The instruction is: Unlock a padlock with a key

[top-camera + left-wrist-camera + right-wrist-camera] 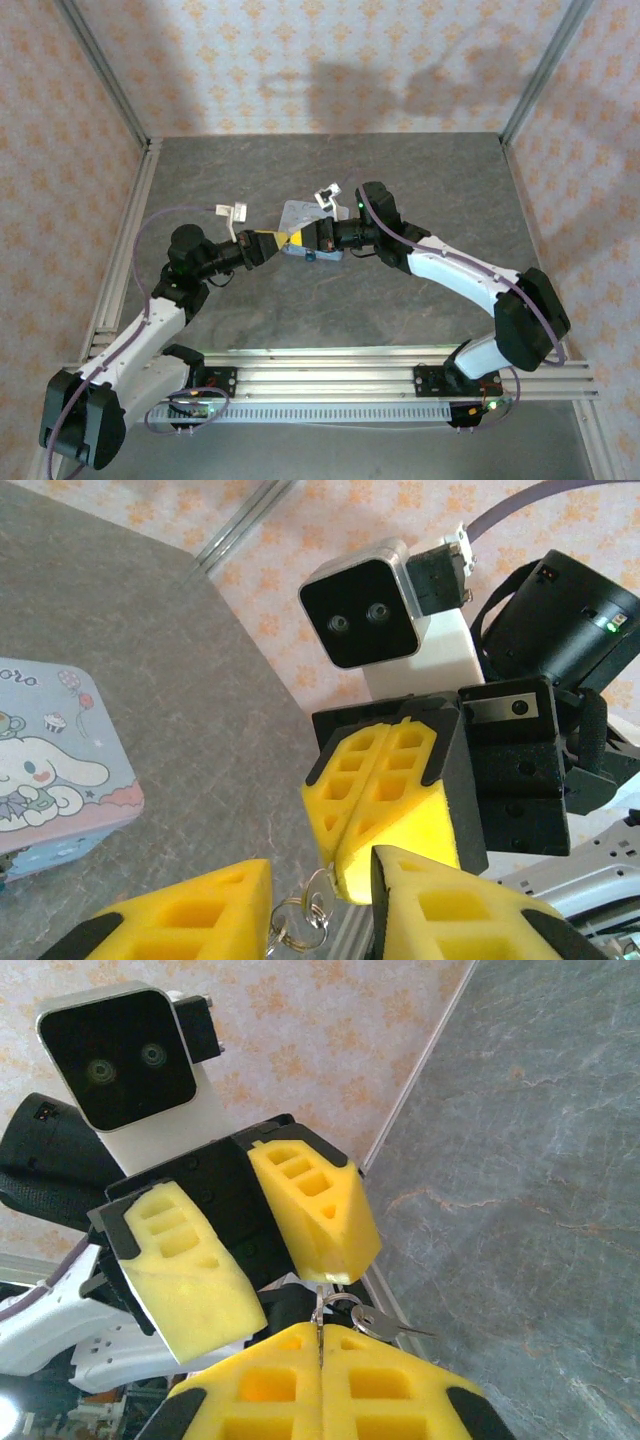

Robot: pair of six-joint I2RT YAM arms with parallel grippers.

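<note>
Right claw (320,1348) is pinched tight on a thin edge-on metal strip, apparently the key (319,1322). Its ring (336,1306) dangles just past the tips. Left claw (320,895) is partly open, one finger on either side of that ring. Beneath both claws, the cartoon tin (60,770) lies on the bench (200,670).

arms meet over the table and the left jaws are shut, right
No: the left gripper has its jaws open in the right wrist view; the right gripper is shut on the key ring. They do meet over the table.
</note>
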